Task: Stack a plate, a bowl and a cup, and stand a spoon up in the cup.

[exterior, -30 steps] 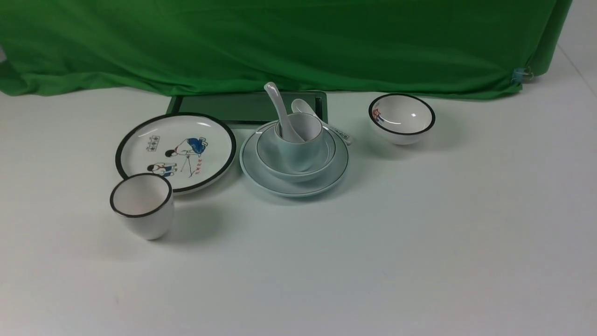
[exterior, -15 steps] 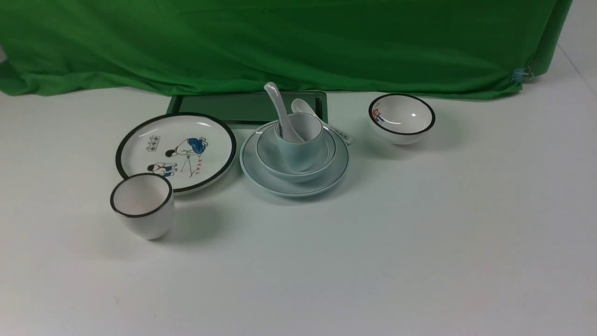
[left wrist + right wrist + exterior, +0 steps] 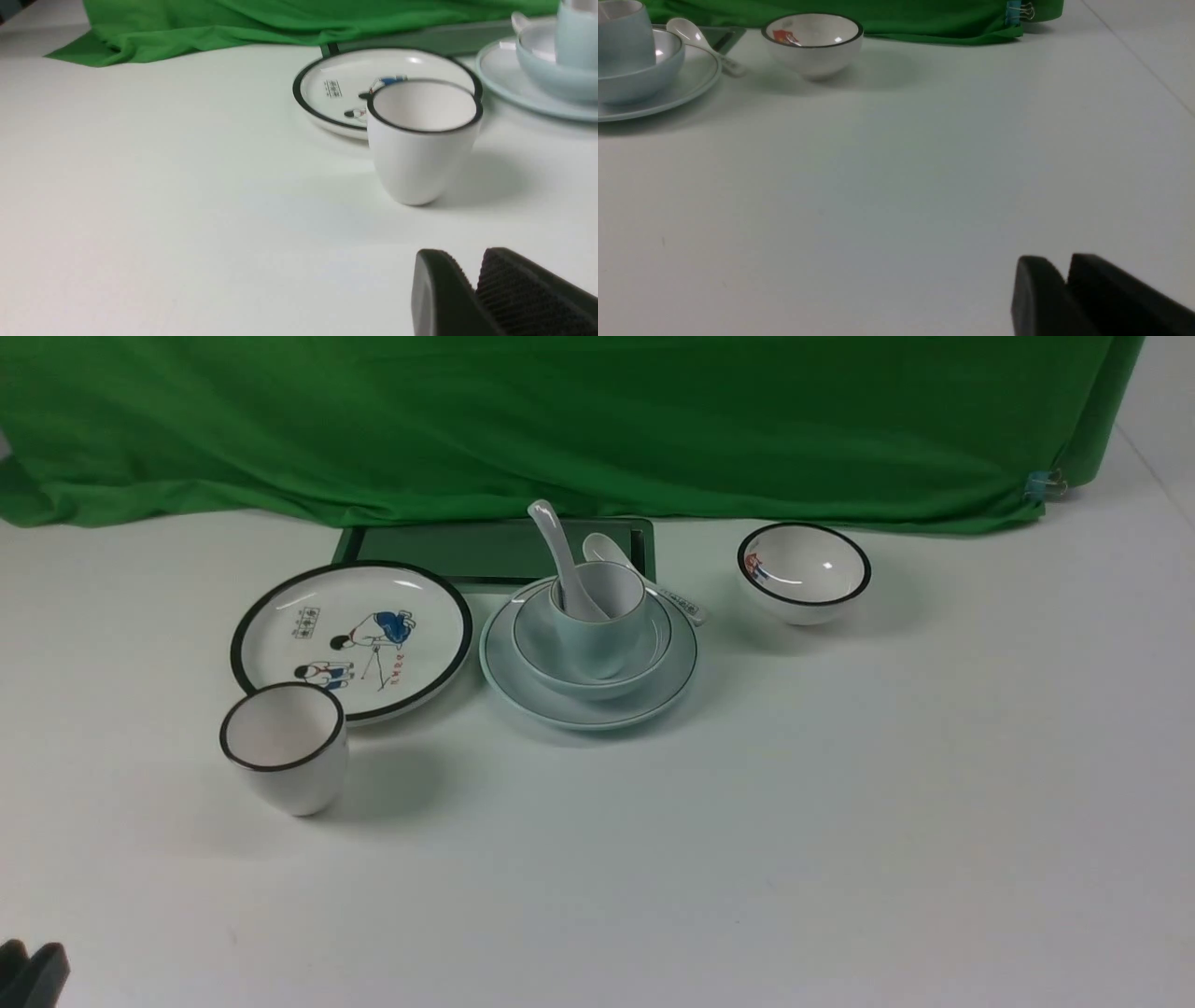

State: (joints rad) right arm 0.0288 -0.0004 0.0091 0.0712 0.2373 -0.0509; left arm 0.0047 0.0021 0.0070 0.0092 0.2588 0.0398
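Observation:
The pale blue-green plate [image 3: 523,686] lies at the table's middle with the bowl [image 3: 541,649] on it and the cup [image 3: 602,635] in the bowl. The plain white spoon [image 3: 557,546] stands in the cup, its handle leaning up and to the left. My left gripper [image 3: 28,971] shows at the front left corner, far from the stack; in the left wrist view [image 3: 469,261] it is part open and empty. My right gripper [image 3: 1059,263] is part open and empty over bare table and is outside the front view. The stack's edge shows in both wrist views.
A white black-rimmed plate with cartoon figures [image 3: 350,635] lies left of the stack, with a white black-rimmed cup [image 3: 285,747] in front of it. A small black-rimmed bowl [image 3: 805,569] stands at the right. A marked spoon [image 3: 644,581] and a dark tray [image 3: 448,546] lie behind the stack.
My left gripper's tip has come into the front view at the bottom left corner. The stack and the other dishes have not moved.

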